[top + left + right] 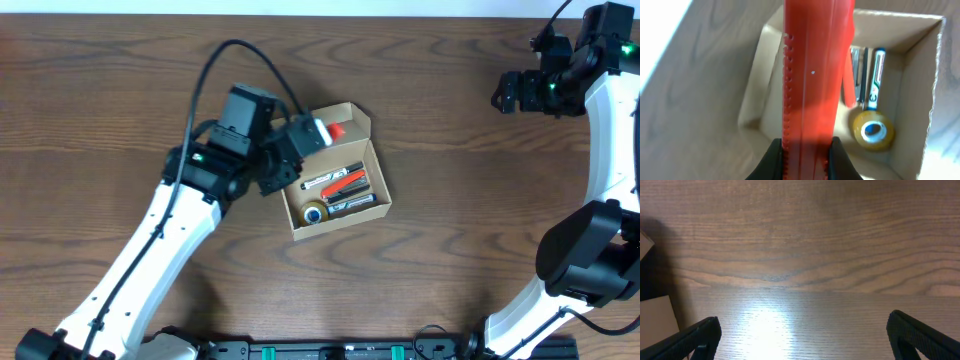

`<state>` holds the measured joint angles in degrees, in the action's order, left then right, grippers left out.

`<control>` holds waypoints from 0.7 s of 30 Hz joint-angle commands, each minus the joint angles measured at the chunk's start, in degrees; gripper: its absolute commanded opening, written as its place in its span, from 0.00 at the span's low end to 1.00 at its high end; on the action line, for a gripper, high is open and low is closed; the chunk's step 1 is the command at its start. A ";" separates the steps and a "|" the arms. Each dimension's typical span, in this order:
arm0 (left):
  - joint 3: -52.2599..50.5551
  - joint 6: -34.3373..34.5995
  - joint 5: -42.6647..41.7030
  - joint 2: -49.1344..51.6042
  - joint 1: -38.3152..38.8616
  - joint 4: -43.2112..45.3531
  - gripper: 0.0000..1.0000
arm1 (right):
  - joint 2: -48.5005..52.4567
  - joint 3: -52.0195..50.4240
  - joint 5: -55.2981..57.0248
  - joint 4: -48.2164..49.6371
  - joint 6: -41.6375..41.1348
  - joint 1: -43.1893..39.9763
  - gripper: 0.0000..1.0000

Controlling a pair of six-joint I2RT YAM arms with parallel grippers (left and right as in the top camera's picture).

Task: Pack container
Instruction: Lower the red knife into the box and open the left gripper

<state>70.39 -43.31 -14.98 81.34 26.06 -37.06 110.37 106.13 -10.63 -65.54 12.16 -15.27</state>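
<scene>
Left gripper clamped on long red plastic serrated-edged tool, held over open tan cardboard box; right gripper spread wide, empty.

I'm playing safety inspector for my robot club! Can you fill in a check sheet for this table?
Surface: brown wood table.
Job's things: open box holding markers and a tape roll.
Clutter: nothing seen.
Grippers: left gripper shut on a red tool over the box; right gripper open over bare wood, far from the box.
Cables: black cable loops by the left gripper.
Surroundings: black rail at the table's near edge.
</scene>
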 commanded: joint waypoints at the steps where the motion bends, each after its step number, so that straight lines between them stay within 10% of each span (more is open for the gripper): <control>1: 1.79 -4.74 0.90 1.77 1.18 1.73 0.06 | -0.33 0.02 -0.26 0.15 0.76 -0.46 0.99; 21: 1.77 5.22 -0.02 16.74 7.41 0.94 0.06 | -0.33 0.02 -0.28 1.05 0.79 -0.46 0.99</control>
<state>70.98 -41.67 -14.83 97.49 32.95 -35.18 110.37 106.13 -10.63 -64.66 12.36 -15.29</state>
